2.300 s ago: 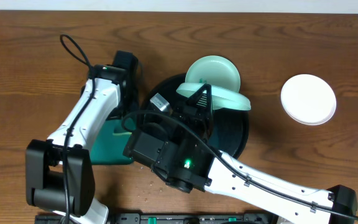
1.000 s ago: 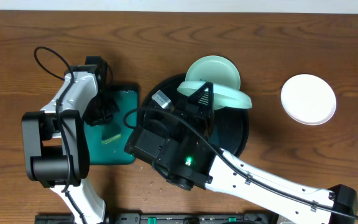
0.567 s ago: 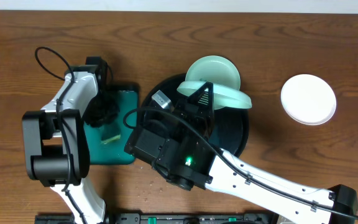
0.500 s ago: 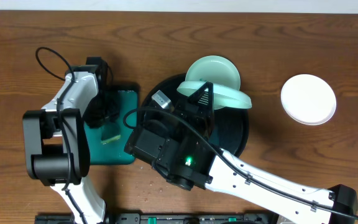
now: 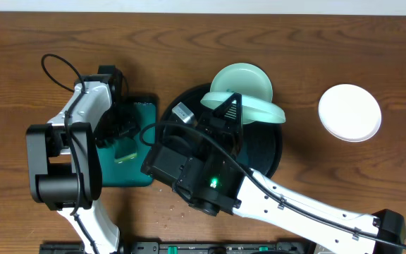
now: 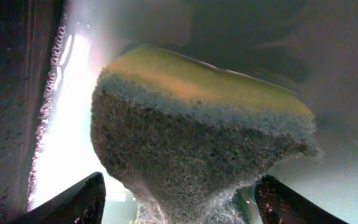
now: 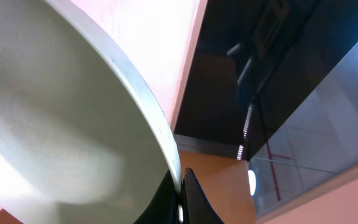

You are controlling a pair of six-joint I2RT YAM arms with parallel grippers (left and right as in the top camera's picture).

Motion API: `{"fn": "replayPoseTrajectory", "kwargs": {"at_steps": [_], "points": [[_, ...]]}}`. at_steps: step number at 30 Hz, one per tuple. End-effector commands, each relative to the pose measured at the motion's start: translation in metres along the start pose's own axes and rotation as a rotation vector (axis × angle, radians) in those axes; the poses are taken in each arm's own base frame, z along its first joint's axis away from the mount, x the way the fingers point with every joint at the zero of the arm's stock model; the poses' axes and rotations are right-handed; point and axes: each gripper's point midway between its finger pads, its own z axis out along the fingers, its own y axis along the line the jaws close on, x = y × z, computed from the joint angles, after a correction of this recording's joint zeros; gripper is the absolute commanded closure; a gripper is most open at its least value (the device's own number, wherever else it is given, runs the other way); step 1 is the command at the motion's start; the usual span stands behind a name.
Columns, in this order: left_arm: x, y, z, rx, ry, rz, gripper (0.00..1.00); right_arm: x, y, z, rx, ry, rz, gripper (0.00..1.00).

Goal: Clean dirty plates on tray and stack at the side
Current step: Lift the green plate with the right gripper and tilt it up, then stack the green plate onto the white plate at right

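My right gripper is shut on the rim of a pale mint green plate, which hangs tilted above the black tray. In the right wrist view the plate fills the left side, its edge pinched at my right gripper. A second mint plate rests at the tray's far rim. The white plate lies on the table to the right. My left gripper stands open over a yellow-and-grey sponge, one finger on either side of it.
The sponge lies in a dark green rectangular sponge tray left of the black tray. The right arm's body covers the black tray's near left part. A black cable loops behind the left arm.
The left arm moved lower over the sponge tray. Its jaws then opened and let go of the sponge. The right arm and its plate stayed still.
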Motion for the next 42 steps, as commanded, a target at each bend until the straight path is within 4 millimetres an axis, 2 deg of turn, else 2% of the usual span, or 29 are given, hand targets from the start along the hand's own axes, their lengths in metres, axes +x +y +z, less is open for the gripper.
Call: {"fn": "replayPoseTrajectory", "kwargs": {"at_steps": [1, 4, 6, 8, 10, 13, 17, 20, 24, 28, 33, 39, 42], "points": [[0.006, 0.001, 0.007, -0.006, 0.031, 0.005, 0.23, 0.005, 0.0, 0.006, -0.073, -0.019, 0.206, 0.99], [0.007, 0.001, 0.007, -0.007, 0.033, 0.009, 0.23, 0.005, 0.056, 0.017, -0.389, -0.005, 0.427, 0.99], [0.007, 0.001, 0.007, -0.007, 0.033, 0.008, 0.23, 0.013, 0.093, 0.028, -0.609, 0.117, 0.642, 0.99], [0.006, 0.001, 0.007, -0.005, 0.03, 0.008, 0.23, 0.025, 0.116, 0.042, -0.744, 0.257, 0.815, 0.99], [0.006, 0.0, 0.007, -0.004, 0.028, 0.008, 0.22, 0.039, 0.128, 0.061, -0.813, 0.375, 0.948, 0.99], [0.006, 0.001, 0.007, -0.004, 0.029, 0.008, 0.18, 0.062, 0.134, 0.091, -0.827, 0.508, 1.109, 0.99], [0.006, 0.001, 0.007, -0.005, 0.029, 0.008, 0.18, 0.092, 0.145, 0.122, -0.882, 0.636, 1.256, 0.99], [0.006, 0.001, 0.007, -0.005, 0.029, 0.008, 0.18, 0.127, 0.155, 0.144, -0.906, 0.759, 1.377, 0.99], [0.006, 0.001, 0.007, -0.005, 0.03, 0.008, 0.18, 0.192, 0.171, 0.171, -0.889, 0.941, 1.549, 0.99], [0.007, 0.001, 0.007, -0.006, 0.032, 0.008, 0.18, 0.253, 0.194, 0.182, -0.842, 1.094, 1.655, 0.99], [0.007, 0.001, 0.007, -0.006, 0.032, 0.008, 0.18, 0.306, 0.239, 0.181, -0.804, 1.25, 1.774, 0.98], [0.007, 0.001, 0.007, -0.006, 0.033, 0.008, 0.18, 0.326, 0.285, 0.175, -0.833, 1.296, 1.991, 0.99], [0.007, 0.001, 0.007, -0.006, 0.033, 0.008, 0.18, 0.331, 0.3, 0.176, -0.796, 1.316, 2.058, 0.98]]}}
